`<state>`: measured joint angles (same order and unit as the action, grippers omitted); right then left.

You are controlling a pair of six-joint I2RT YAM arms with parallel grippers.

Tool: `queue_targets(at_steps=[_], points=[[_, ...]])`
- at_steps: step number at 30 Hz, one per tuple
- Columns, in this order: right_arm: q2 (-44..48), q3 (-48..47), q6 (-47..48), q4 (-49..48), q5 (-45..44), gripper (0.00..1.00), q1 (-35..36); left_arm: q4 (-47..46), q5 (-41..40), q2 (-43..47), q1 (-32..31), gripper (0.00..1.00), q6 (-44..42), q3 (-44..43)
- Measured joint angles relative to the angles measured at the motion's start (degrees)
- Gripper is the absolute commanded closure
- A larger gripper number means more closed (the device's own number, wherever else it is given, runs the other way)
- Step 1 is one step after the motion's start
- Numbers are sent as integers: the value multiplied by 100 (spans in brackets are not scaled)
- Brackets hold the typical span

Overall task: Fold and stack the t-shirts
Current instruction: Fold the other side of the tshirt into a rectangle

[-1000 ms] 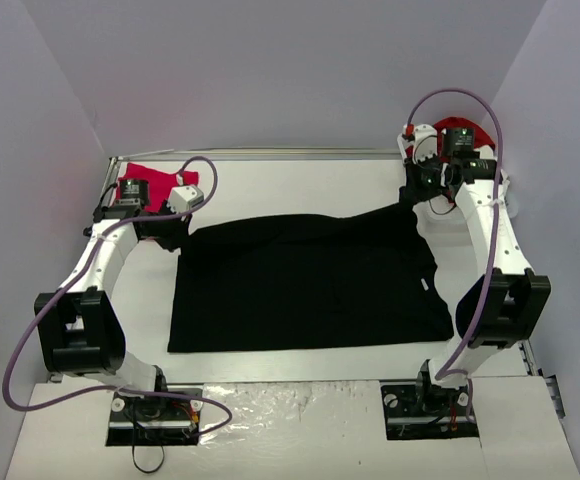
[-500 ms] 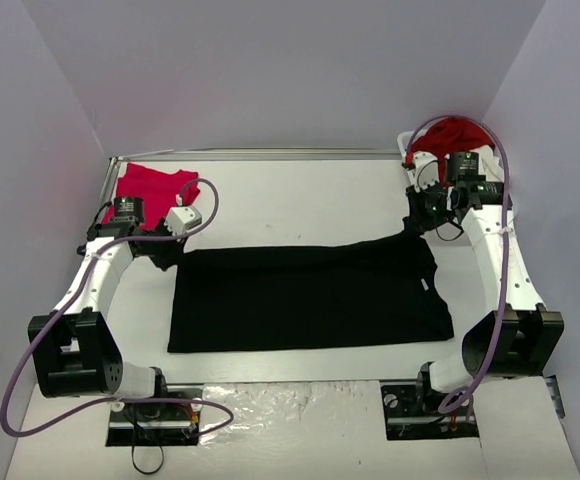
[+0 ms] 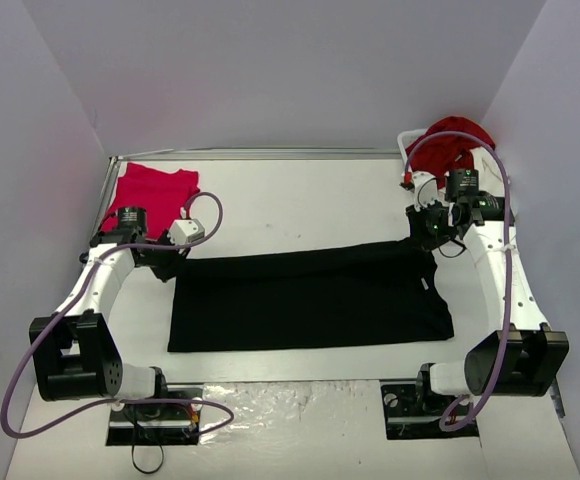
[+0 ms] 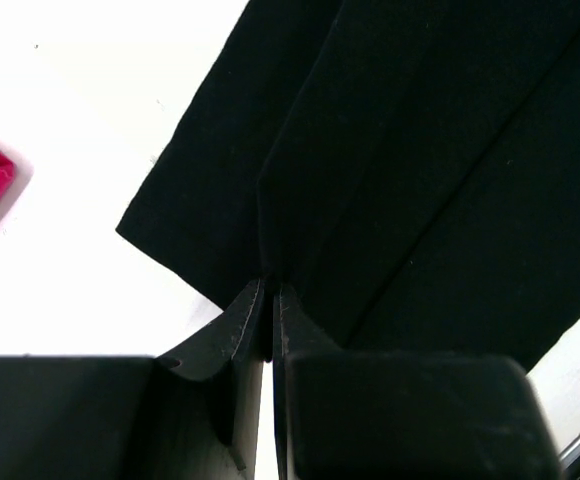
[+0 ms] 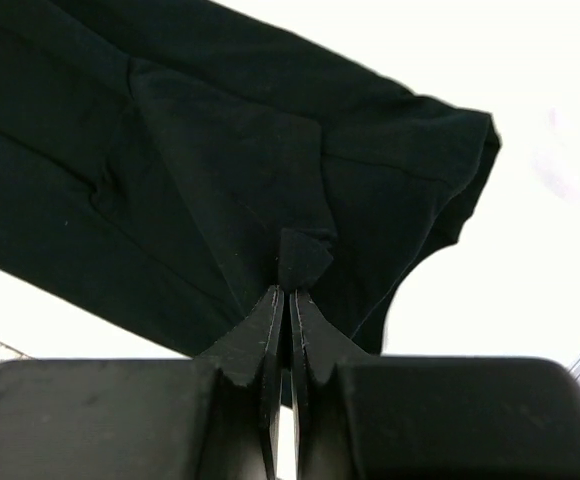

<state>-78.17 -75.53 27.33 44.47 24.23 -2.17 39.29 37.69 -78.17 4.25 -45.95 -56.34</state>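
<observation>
From above, the left arm (image 3: 98, 280) bends at a low elbow near the table's (image 3: 300, 200) left edge. It reaches inward to the far left corner of the black t-shirt (image 3: 310, 300). There the left gripper (image 3: 170, 262) is pinched tight on the cloth. The right arm (image 3: 495, 270) runs away along the right edge. Its wrist turns inward, and the right gripper (image 3: 420, 232) is clamped on the shirt's far right corner. The shirt lies flat in the middle of the table, with its far edge drawn into a straight line between the two grippers. The pink-red t-shirt (image 3: 153, 190) lies in the far left corner, apart from the black one. A red cloth (image 3: 452, 140) sits bunched in the far right corner, behind the right wrist.

At the left wrist, the fingers press together on a fold of black cloth, and a sliver of pink shows at the left.

At the right wrist, the fingers nip a small peak of black cloth, with a sleeve (image 5: 450, 170) spread beyond.
</observation>
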Motion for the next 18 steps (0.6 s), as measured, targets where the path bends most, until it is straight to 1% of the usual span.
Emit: queue_targets(at_steps=[8,18], points=[[181,352,2,94,2,100,0,103,0,74,0,98,-153,33],[385,411,31,186,2,100,0,256,-2,214,0,98,-278,188]])
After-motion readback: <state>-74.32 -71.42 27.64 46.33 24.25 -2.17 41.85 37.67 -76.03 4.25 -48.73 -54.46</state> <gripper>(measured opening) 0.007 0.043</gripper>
